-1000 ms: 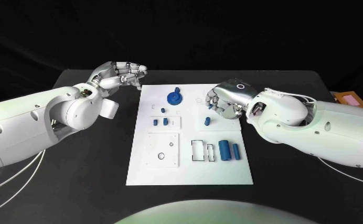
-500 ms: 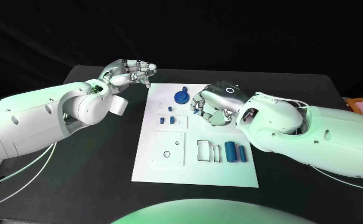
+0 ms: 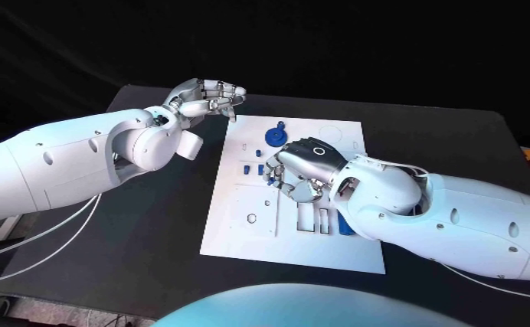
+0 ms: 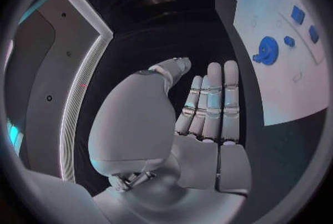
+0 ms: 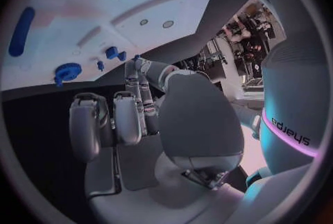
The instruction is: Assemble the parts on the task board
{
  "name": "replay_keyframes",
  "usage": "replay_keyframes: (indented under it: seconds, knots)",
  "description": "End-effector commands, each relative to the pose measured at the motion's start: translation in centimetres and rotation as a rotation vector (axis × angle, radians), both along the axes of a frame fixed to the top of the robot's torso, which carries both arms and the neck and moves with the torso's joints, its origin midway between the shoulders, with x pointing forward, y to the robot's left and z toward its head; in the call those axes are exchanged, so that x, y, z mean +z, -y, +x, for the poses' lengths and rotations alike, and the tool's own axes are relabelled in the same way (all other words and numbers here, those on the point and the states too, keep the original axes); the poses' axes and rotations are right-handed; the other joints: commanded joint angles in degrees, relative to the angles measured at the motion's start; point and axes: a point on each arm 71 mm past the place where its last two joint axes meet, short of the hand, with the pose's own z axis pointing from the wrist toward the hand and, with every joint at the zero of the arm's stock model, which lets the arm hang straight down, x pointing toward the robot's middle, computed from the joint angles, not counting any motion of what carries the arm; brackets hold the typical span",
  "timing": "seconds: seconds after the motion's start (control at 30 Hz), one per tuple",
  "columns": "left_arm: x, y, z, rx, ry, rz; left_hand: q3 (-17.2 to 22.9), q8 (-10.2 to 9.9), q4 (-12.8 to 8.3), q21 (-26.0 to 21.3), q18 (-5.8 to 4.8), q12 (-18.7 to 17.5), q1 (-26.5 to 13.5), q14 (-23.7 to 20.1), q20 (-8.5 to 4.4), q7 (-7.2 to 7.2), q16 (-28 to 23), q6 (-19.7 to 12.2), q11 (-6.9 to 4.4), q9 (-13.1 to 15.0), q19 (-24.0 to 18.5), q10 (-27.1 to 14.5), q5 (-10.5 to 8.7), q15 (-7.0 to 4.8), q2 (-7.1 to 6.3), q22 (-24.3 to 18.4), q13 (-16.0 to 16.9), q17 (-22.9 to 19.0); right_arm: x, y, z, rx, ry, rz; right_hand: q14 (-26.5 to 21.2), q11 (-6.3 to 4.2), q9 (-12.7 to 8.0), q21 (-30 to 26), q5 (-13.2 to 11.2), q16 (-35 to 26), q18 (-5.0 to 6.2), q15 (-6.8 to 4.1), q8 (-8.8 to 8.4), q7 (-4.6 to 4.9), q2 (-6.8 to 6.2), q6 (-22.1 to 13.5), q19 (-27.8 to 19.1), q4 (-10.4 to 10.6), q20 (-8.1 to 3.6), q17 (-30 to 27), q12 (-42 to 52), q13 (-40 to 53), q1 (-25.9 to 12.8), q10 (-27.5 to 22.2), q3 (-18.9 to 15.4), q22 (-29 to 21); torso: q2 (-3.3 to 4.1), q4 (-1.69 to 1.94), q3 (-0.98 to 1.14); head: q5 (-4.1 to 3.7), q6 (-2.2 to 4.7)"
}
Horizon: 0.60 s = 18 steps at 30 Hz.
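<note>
We saw the right hand (image 3: pixel 300 168) hover over the task board (image 3: pixel 254 239), fingers curled, grasp unclear; the left hand (image 3: pixel 205 99), empty with fingers extended, hung beyond the board's far-left corner.

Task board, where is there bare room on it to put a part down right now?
The near strip of the task board, below the slots, is bare, as is its far right corner beside the blue gear. The middle is crowded: the right hand hangs over the small blue parts. The left hand is off the board's far left corner.
</note>
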Motion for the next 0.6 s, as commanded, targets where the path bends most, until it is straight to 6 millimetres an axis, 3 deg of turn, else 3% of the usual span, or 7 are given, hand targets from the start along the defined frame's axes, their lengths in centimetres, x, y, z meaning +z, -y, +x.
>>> replay_keyframes:
  seconds: [0.03,0.23,0.6]
  knots:
    - [0.1,0.4,-0.1,-0.017,-0.002,-0.016,-0.1,-0.3,-0.1,-0.4,0.65,-0.1,0.4,-0.2,0.43,0.47,-0.2,-0.6,-0.01,-0.1,-0.1,-0.6,0.35,0.1,0.25,-0.1,-0.1,-0.1,-0.7,-0.3,-0.2,0.013,-0.011,0.01,2.1,-0.62,0.1,-0.3,0.3,-0.2,-0.74,-0.3,0.38,0.21,0.4,-0.1,2.2,-0.3,-0.26,-0.1,-0.2,0.0,-0.4,0.4,0.0,11.6,0.03,0.04,0.03,0.73,-0.52]
    - [0.1,0.5,-0.1,-0.019,-0.002,-0.016,-0.2,-0.4,-0.1,-0.4,0.65,-0.1,0.4,-0.2,0.45,0.51,-0.2,-0.7,0.02,-0.1,-0.2,-0.7,0.36,0.12,0.27,-0.1,-0.1,-0.1,-1.7,-0.6,-0.6,0.018,-0.033,0.007,2.1,-0.59,0.1,-0.3,0.3,-0.2,-0.74,-0.28,0.35,0.23,0.4,-0.2,2.2,-0.4,-0.25,-0.1,-0.3,0.1,-0.4,0.4,0.0,11.6,0.0,0.01,0.09,1.39,-1.12]
    - [0.1,0.5,-0.1,-0.019,-0.003,-0.016,-0.2,-0.4,-0.1,-0.4,0.65,0.0,0.4,-0.2,0.47,0.55,-0.2,-0.7,0.04,-0.1,-0.2,-0.7,0.37,0.14,0.3,-0.1,-0.1,-0.1,-2.8,-0.6,-0.9,0.014,-0.066,-0.003,2.1,-0.56,0.1,-0.2,0.4,-0.1,-0.77,-0.25,0.3,0.27,0.43,-0.3,2.2,-0.4,-0.24,0.0,-0.4,0.1,-0.4,0.3,0.0,11.7,-0.01,-0.03,0.09,1.64,-1.59]
